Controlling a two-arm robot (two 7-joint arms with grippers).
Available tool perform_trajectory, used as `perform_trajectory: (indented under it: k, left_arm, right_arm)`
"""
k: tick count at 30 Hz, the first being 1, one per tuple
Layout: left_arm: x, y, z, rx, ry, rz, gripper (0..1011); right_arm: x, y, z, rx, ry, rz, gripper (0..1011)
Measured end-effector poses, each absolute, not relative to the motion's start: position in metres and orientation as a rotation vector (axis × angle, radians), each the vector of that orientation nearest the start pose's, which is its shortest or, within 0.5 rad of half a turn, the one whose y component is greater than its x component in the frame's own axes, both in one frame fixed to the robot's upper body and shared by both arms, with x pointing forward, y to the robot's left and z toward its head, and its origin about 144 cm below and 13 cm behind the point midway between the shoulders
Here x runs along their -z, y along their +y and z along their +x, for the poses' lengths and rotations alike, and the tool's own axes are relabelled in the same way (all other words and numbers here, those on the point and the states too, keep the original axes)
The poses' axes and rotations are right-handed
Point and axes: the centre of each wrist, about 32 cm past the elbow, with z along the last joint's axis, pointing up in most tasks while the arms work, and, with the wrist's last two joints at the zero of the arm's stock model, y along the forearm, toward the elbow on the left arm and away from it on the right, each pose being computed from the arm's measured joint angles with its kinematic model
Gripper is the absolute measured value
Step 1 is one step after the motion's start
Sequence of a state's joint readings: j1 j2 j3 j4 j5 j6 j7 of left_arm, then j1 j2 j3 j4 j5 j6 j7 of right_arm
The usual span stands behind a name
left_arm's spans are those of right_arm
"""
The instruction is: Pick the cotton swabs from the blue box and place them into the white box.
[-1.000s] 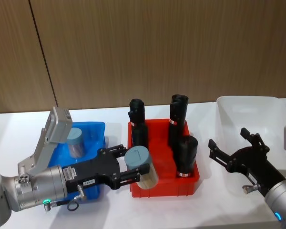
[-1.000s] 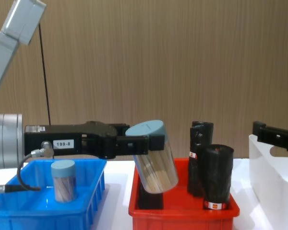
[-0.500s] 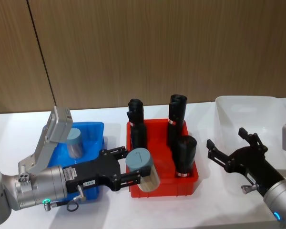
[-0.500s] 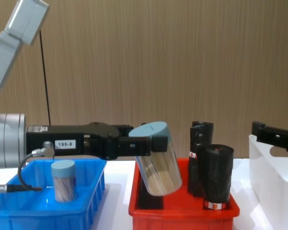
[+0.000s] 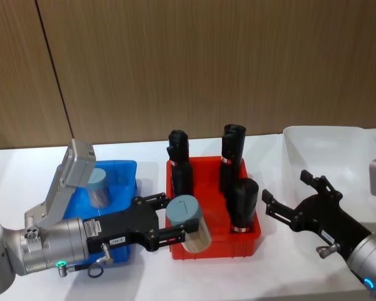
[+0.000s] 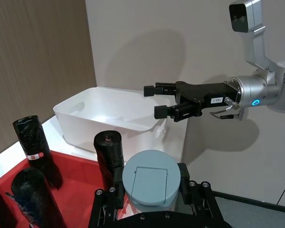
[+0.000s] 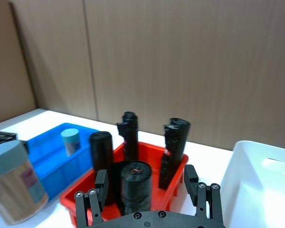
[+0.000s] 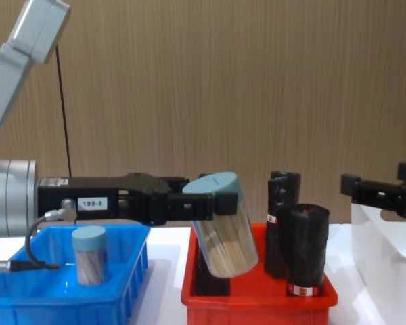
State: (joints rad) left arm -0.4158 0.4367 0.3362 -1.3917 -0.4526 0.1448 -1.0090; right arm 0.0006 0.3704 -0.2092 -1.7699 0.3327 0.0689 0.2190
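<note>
left gripper (image 5: 177, 217) clamps the tilted cotton swab tub (image 8: 224, 231).

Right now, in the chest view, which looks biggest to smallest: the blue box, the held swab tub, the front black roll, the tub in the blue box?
1. blue box
2. held swab tub
3. front black roll, nearly matching it
4. tub in the blue box, maybe just farther back

— What sort of place is this?
— A robot test room or lab, I'd say: a white table (image 5: 194, 279) against a wood-panelled wall (image 5: 207, 63), with a plain pale wall (image 6: 180, 42) on the right.
— What else shows it?
— Plastic sorting bins in a row: blue box (image 5: 124, 179), red bin (image 5: 213, 248), white box (image 5: 329, 147).
</note>
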Motion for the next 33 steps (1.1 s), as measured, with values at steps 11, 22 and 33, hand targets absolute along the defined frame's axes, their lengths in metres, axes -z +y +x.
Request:
perform_trajectory:
  k: [11, 22, 33]
  left_arm:
    - [-1.227, 0.281, 0.558, -0.346, 0.014, 0.083, 664]
    - [-1.227, 0.282, 0.558, -0.345, 0.014, 0.084, 664]
    - [-1.227, 0.282, 0.558, -0.344, 0.014, 0.084, 664]
  right_arm:
    - [-1.205, -0.261, 0.456, 0.937, -0.031, -0.028, 1002]
    - [-1.210, -0.267, 0.469, 0.762, -0.008, -0.078, 1002]
    - [-1.208, -0.259, 0.482, 0.635, 0.010, -0.121, 1002]
